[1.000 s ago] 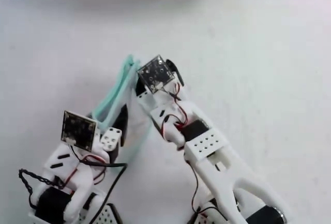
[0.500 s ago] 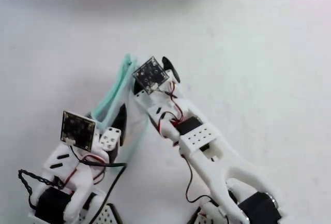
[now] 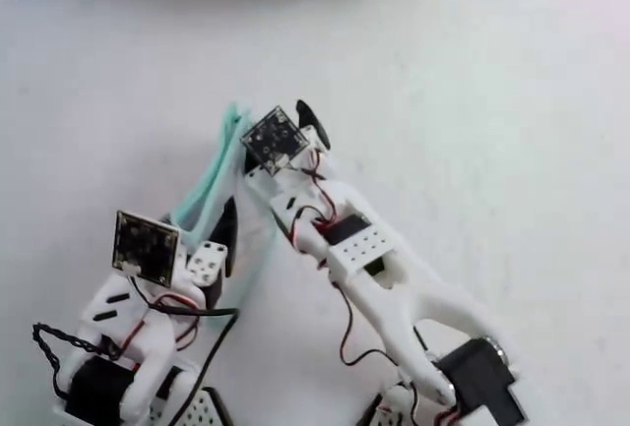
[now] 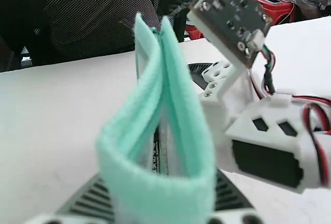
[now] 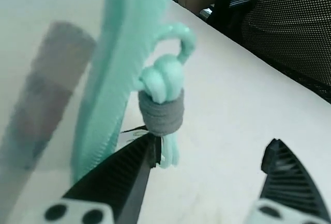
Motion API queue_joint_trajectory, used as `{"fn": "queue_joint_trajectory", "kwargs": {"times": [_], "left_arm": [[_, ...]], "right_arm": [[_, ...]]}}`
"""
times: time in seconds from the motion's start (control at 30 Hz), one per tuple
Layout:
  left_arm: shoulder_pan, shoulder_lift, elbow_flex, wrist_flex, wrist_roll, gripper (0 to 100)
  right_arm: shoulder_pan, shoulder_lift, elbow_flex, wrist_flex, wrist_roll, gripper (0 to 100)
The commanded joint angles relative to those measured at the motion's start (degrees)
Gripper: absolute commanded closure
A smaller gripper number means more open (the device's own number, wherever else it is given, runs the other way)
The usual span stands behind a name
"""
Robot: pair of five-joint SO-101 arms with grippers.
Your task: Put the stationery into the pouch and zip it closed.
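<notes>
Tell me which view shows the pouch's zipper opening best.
The left wrist view: the pouch has its two mint zipper bands parted, the gap between them plain. The high view gives them as a thin mint strip from above; the right wrist view gives one band edge-on beside the knotted pull cord.

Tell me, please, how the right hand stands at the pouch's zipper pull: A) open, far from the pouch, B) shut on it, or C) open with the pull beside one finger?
C: the right hand is open, the zipper pull hanging beside one of its fingers.
</notes>
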Motion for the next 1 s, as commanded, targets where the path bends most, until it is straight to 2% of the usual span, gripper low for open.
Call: {"fn": "queue_joint_trajectory", "kwargs": {"times": [0.0, 0.17, 0.3, 0.47, 0.63, 0.77, 0.87, 0.97], "left_arm": [[2.86, -0.84, -3.52, 0.09, 0.26, 93], [2.95, -0.84, -3.52, -0.18, 0.35, 93], [5.49, -0.84, -3.6, -2.46, 0.09, 93], [6.2, -0.84, -1.67, -7.03, -5.27, 93], [6.29, -0.84, -0.35, -8.35, -7.91, 93], [7.08, -0.57, -2.29, -8.09, -9.49, 96], [11.12, -0.48, -3.16, -8.09, -9.49, 96], [15.87, -0.48, -2.99, -8.09, -9.23, 96]], "right_arm": [[-0.04, 3.82, -4.48, -4.0, 0.53, 68.3], [3.82, 9.89, -7.03, -7.34, 0.62, 68.3], [6.02, 5.67, -3.78, -7.25, 0.62, 68.3], [6.73, -10.24, 8.0, -7.34, 0.62, 68.3], [6.99, -34.68, 22.15, -6.73, 0.62, 68.3], [10.15, -55.87, 29.19, 5.14, 0.62, 68.3], [11.56, -70.11, 29.36, 19.65, 0.62, 68.3], [11.12, -81.01, 29.8, 28.53, 0.53, 68.3]]}}
